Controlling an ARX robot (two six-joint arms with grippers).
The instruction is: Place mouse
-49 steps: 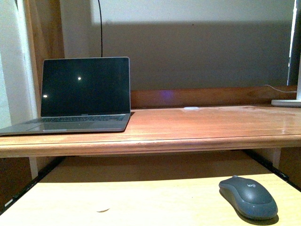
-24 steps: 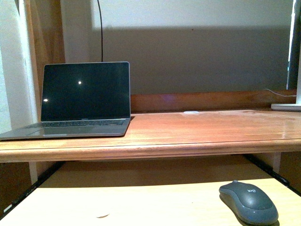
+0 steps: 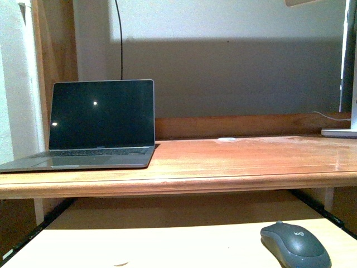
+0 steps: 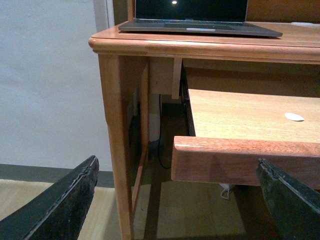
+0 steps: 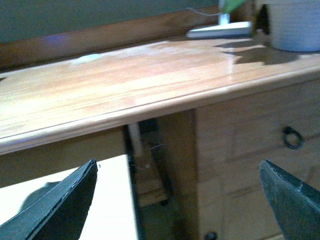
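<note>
Where mouse (image 3: 294, 244) rests, pale tray (image 3: 167, 245), desk (image 3: 234, 162) above

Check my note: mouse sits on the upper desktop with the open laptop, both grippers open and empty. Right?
No. The front view shows the mouse on the lower pull-out shelf, not the upper desktop. The laptop is open; left gripper and right gripper are open, empty.

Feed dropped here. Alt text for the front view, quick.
A dark grey mouse lies at the near right of a pale pull-out tray, below a reddish wooden desk. An open laptop with a dark screen stands on the desk's left side. Neither arm shows.
</note>
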